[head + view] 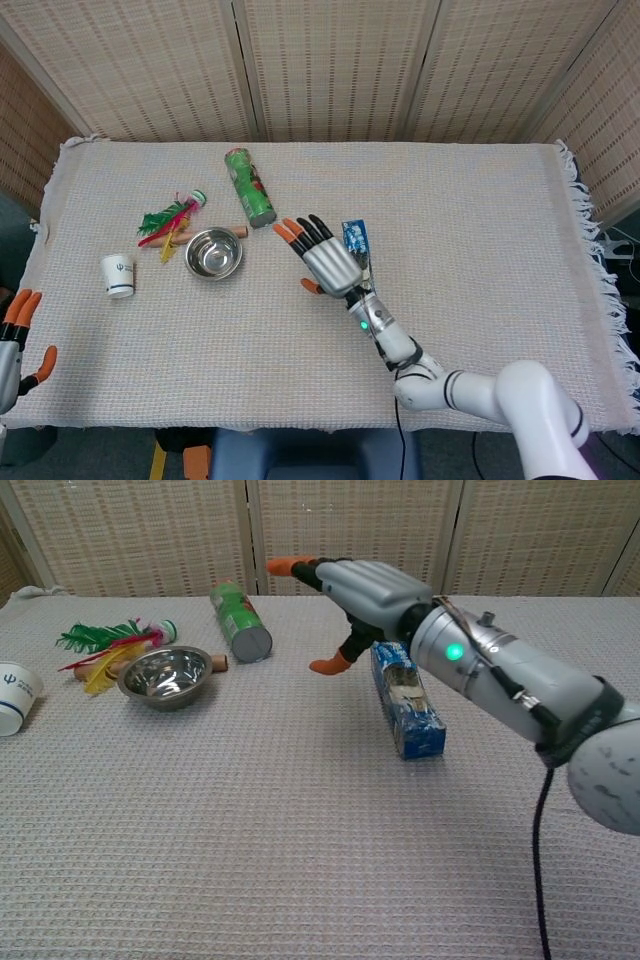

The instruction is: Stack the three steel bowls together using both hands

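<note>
Head view: right hand (330, 262) hovers mid-desk, fingers spread wide, holding nothing (left hand (14, 345) likewise); shiny round steel bowl (213, 254) sits toward the left edge.

green can (249, 186), blue box (359, 262), paper cup (117, 275), feathers (161, 219)

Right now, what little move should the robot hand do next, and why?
Probably pull the right hand further back toward rest. It hangs open and empty over the blue box, away from the bowl. Only one bowl spot shows on the table, so the stack looks done, though I cannot count the bowls in it.
</note>
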